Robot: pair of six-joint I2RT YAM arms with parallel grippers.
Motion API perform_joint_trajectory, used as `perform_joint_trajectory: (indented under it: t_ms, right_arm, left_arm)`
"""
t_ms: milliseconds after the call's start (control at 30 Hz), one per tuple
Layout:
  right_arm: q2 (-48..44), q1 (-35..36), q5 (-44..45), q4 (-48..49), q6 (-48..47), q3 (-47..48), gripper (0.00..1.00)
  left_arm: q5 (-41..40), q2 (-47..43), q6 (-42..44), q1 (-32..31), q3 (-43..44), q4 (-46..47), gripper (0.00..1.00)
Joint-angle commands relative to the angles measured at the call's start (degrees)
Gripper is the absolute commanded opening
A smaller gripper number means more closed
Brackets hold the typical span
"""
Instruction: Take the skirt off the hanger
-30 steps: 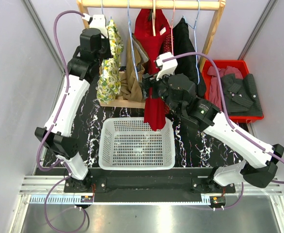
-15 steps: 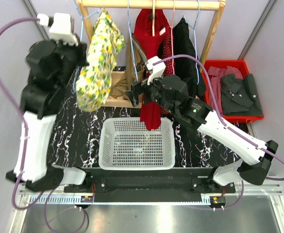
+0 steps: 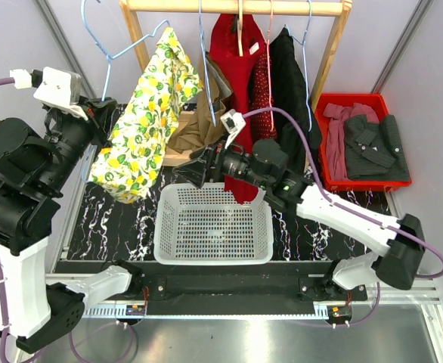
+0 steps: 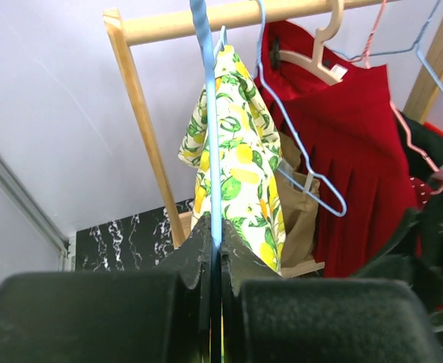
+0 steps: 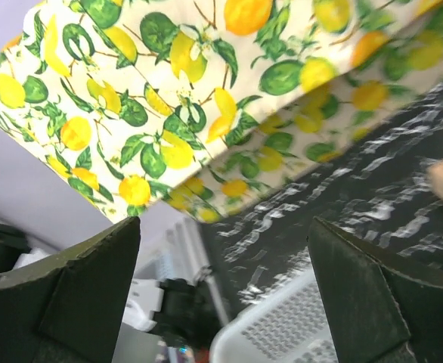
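The left gripper [image 4: 215,231] pinches the thin blue wire hanger [image 4: 209,113], with the soft lemon-print skirt [image 3: 142,128] draped just beyond it. The right gripper [image 5: 223,249] gapes wide, facing the skirt's folds

The lemon-print skirt [image 3: 142,125] hangs slantwise on the blue hanger [image 3: 104,53], filling the space between the left tool [image 4: 214,234], clamped on the wire, and the right tool. Below its hem, bare table [image 3: 119,219] lies beside the white basket [image 3: 161,227]. The right tool [image 5: 221,287], jaws wide with nothing between them, sits just short of the skirt. Behind it, a beige garment [image 3: 187,136], red dress [image 3: 236,68] and black garment [image 3: 286,76] crowd the rail. A red bin [image 3: 357,97] blocks the far right.
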Motion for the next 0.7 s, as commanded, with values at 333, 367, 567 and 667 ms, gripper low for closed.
perform_joint_trajectory:
  t_ms: [333,367,567,667]
  right_arm:
    - [13.32,-0.14,-5.30,27.90,19.73,6.03,0.97]
    - [15.07,-0.23,-5.22,28.77,20.43,6.55,0.95]
    - [22.20,-0.67,-8.55,32.91,25.54,12.26,0.91]
    - [21.95,-0.67,-10.75,31.86,26.16,10.89,0.91]
  left_arm:
    - [4.65,-1.95,-3.22,-0.28,-0.55,1.98,0.00]
    - [4.83,-2.13,-3.31,-0.28,-0.21,1.89,0.00]
    - [5.01,-3.01,-3.57,-0.11,0.32,1.36,0.00]
    - [4.83,-3.18,-2.34,-0.11,1.29,1.27,0.00]
